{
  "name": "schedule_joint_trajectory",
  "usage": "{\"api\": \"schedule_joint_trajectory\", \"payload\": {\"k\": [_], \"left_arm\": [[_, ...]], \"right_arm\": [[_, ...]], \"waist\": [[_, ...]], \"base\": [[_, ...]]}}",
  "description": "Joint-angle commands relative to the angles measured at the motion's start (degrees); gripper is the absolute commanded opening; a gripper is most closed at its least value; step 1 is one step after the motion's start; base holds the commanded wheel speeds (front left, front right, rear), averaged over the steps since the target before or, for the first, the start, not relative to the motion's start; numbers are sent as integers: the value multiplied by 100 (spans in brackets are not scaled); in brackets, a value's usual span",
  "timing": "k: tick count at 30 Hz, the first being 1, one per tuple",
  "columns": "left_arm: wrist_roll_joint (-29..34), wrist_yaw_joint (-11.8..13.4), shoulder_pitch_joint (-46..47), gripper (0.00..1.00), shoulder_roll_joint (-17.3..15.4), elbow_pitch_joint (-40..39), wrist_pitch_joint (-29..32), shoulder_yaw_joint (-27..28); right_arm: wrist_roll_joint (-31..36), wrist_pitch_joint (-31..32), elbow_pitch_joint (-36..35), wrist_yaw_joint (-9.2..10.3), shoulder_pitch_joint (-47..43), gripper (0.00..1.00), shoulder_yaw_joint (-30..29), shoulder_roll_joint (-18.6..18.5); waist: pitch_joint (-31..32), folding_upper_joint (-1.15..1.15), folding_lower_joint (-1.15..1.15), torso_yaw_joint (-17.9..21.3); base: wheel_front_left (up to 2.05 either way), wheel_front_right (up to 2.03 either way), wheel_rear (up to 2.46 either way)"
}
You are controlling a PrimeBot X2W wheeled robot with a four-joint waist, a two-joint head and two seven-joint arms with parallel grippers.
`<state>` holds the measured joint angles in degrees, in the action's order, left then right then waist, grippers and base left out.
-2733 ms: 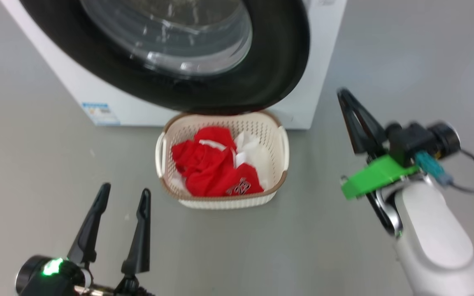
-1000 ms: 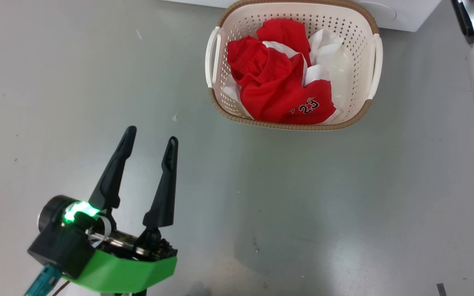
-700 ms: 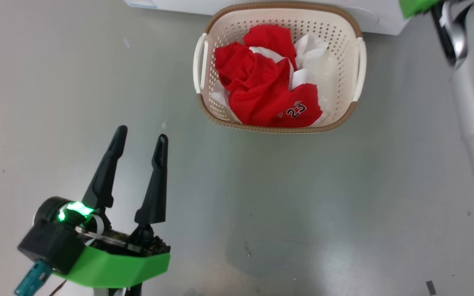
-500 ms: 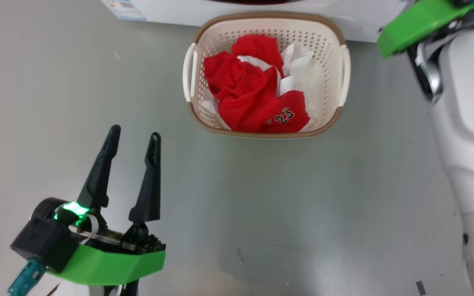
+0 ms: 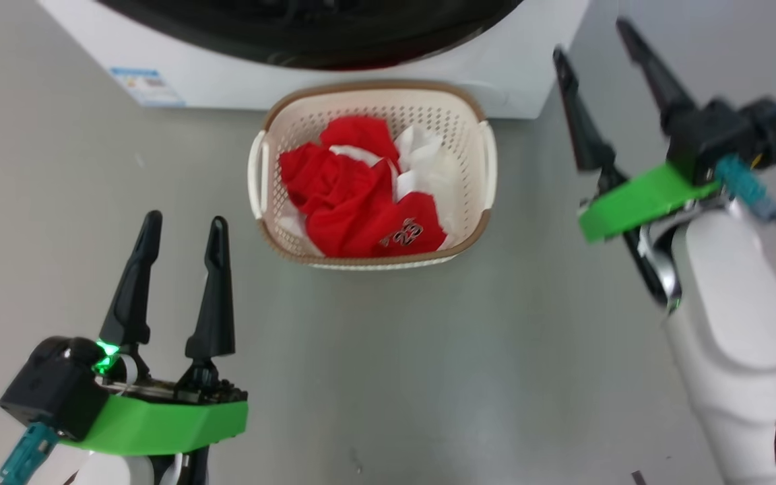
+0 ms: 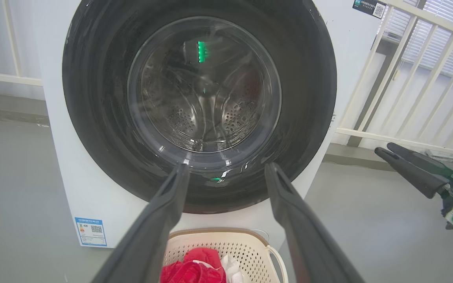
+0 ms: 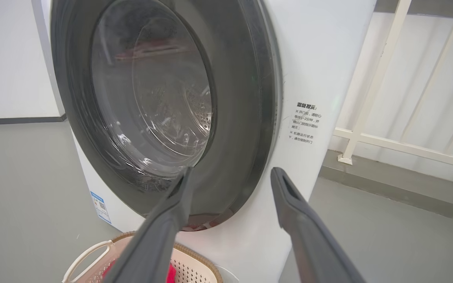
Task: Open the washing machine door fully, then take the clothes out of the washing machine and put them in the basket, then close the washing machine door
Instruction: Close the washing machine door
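Now clothes (image 5: 354, 202) lie in basket (image 5: 361, 263), parked under shut-looking washing machine door (image 6: 199, 114) for short drop; your left fingers (image 5: 133, 283), right fingers (image 5: 578, 114) apart, empty.

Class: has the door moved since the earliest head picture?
Yes. The door swung in toward the washing machine: its rim overhung the basket's back edge then; now the machine's white front shows between them.

- The basket (image 5: 334, 111) sits ahead, between my left gripper (image 5: 185, 219) and my right gripper (image 5: 591, 38).
- The clothes (image 5: 354, 195) lie in it.
- The washing machine (image 5: 240, 84) stands behind it.
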<state>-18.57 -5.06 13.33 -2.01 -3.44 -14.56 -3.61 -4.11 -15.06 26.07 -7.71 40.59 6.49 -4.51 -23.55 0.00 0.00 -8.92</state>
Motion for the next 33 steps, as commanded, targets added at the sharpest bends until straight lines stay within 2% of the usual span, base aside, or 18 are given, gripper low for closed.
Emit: {"api": "schedule_joint_trajectory", "payload": {"k": [1, 8, 15, 26, 29, 33], "left_arm": [[46, 38, -49, 100, -88, -110, -44, 216], [97, 126, -209, 100, -88, 23, -44, 410], [251, 84, -406, 100, -90, 112, -44, 520], [382, 17, -922, 100, -141, 362, -44, 701], [650, 81, -1122, 100, -220, 378, -44, 744], [676, 118, -1349, 100, -203, 375, -44, 819]], "right_arm": [[-105, 6, -204, 22, -192, 100, 110, 136], [-224, 6, -783, 22, -1046, 100, 72, 160], [-177, 6, -1197, 22, -1747, 100, -169, 162], [-14, 6, -1612, 22, -2775, 100, -588, 163], [-36, 6, -1713, 22, -3038, 100, -654, 163], [-91, 6, -1808, 22, -3343, 100, -741, 163]], "waist": [[300, 0, 0, 295], [685, 0, 0, 663], [1120, 0, 0, 894], [1828, 0, 0, 1078], [2018, 0, 0, 1112], [2241, 0, 0, 1115]], "base": [[0, 0, 0], [0, 0, 0], [0, 0, 0], [0, 0, 0], [0, 0, 0], [0, 0, 0]]}}
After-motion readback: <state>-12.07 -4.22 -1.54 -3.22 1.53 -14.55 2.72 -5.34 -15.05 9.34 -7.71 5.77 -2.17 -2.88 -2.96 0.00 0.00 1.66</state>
